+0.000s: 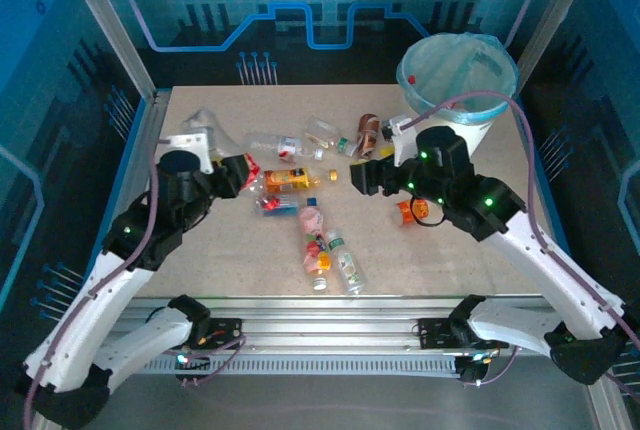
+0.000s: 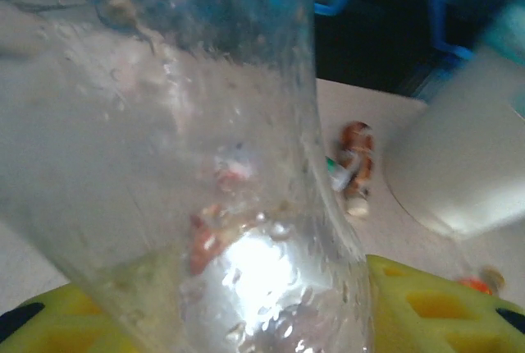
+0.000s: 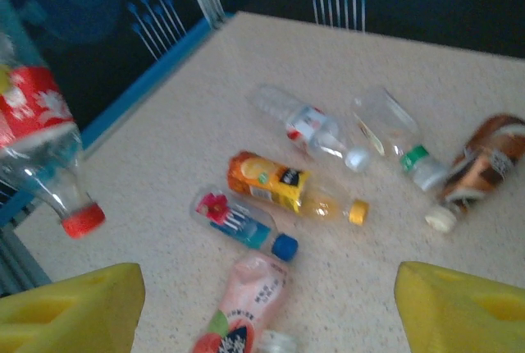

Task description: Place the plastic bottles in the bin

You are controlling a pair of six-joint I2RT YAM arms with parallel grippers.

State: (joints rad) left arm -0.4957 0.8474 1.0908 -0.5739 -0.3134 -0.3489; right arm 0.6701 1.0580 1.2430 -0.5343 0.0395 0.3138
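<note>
One clear bottle [image 2: 205,164] between the left fingers [image 2: 426,308]

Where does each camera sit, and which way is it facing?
Top external: above and behind the arms, looking down at the table, bottles and bin; both arms show.
Left wrist: on the left arm, facing a clear bottle in the left gripper.
Right wrist: on the right arm, looking down at the bottles past the open right gripper.
Shared: top external and right wrist both show the orange-labelled bottle.
</note>
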